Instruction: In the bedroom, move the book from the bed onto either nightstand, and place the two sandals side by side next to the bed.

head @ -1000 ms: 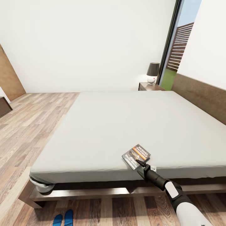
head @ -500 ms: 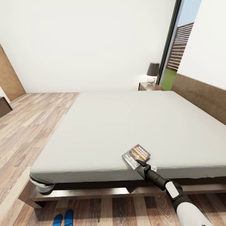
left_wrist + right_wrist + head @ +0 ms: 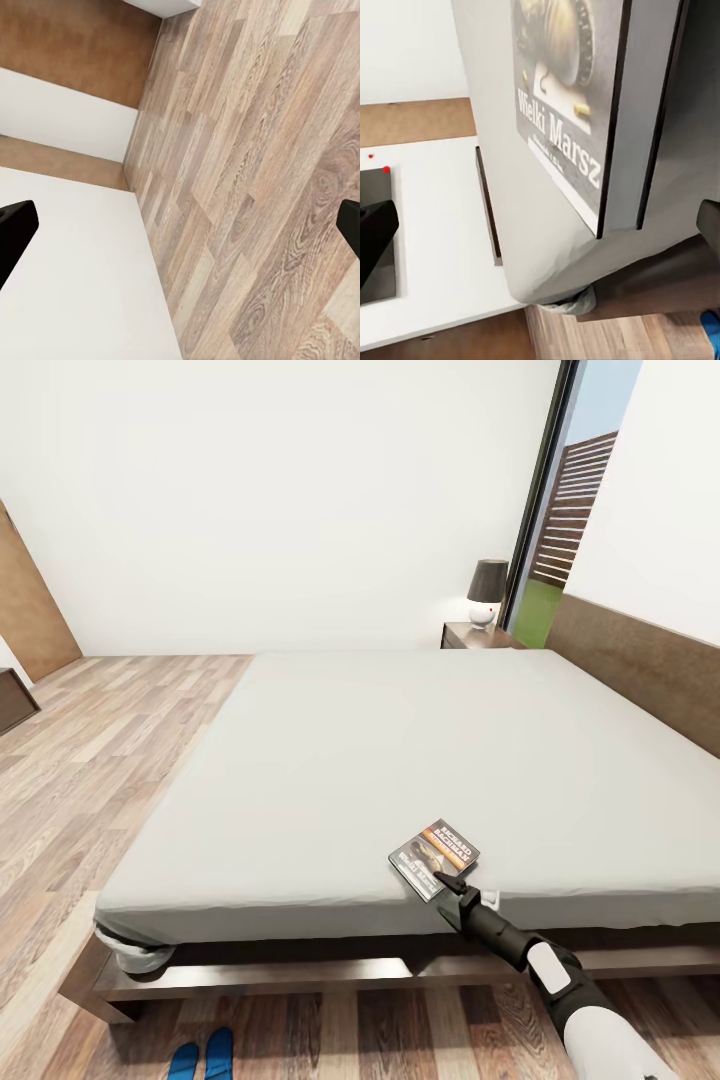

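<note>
Lying flat on the grey mattress of the bed (image 3: pixel 400 760), the book (image 3: pixel 434 857) sits close to the near edge, about midway along it. Its dark cover faces up, with an orange band and white lettering. The right gripper (image 3: pixel 447 881) reaches in from the near side of the bed, and its dark tips meet the near corner of the book. In the right wrist view the book (image 3: pixel 577 105) fills the space ahead of the gripper, and the two black fingers (image 3: pixel 375 232) stand wide apart at either edge, so the jaws are open and hold nothing. The mattress corner and the brown bed frame show past the book there.

The left gripper (image 3: pixel 180 229) shows its two black fingertips spread wide apart over wood-plank floor (image 3: pixel 262 187), open and empty.

On the floor just in front of the bed, the two blue sandals (image 3: pixel 203 1055) lie side by side, well apart from the book and the right gripper. A nightstand (image 3: pixel 480 636) stands at the far side of the bed beside the window (image 3: pixel 570 510), with a dark-shaded lamp (image 3: pixel 487 592) on top.
</note>
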### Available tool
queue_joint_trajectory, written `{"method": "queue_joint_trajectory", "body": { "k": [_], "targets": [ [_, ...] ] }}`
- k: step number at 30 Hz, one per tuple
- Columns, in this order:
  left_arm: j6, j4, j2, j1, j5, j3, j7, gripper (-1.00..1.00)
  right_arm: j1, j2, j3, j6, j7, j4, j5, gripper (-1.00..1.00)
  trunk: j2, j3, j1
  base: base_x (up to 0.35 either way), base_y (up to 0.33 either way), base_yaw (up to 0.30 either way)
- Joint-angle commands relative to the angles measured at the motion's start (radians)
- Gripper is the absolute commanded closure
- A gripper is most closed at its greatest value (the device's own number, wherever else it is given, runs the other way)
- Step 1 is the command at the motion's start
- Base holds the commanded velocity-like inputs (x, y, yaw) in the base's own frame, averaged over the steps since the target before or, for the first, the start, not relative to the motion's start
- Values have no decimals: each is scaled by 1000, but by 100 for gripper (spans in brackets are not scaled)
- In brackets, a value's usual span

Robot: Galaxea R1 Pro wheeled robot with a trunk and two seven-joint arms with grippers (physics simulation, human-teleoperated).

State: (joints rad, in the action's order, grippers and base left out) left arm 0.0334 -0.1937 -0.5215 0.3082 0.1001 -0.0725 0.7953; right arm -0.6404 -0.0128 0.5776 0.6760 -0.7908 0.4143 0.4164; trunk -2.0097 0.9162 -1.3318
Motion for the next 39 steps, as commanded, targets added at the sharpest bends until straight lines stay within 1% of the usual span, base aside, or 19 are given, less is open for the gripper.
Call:
{"method": "queue_joint_trajectory", "body": {
  "k": [1,3,10,31,39],
  "targets": [
    [3,-1,0,0,9,0,1,-100,-1,0,5,5,-2,-3,1,-100,0,1,0,0,0,0],
    [3,-1,0,0,9,0,1,-100,-1,0,5,5,-2,-5,1,-100,0,1,0,0,0,0],
    [2,-1,0,0,9,0,0,-100,-1,0,5,4,-4,-11,2,-100,-49,23,-27,0,0,0],
    [3,-1,0,0,9,0,0,-100,-1,1,5,2,-6,-13,2,-100,-49,23,-27,0,0,0],
    [3,-1,0,0,9,0,1,-100,-1,5,4,1,-7,-13,0,-100,-49,23,-27,0,0,0]
  ]
}}
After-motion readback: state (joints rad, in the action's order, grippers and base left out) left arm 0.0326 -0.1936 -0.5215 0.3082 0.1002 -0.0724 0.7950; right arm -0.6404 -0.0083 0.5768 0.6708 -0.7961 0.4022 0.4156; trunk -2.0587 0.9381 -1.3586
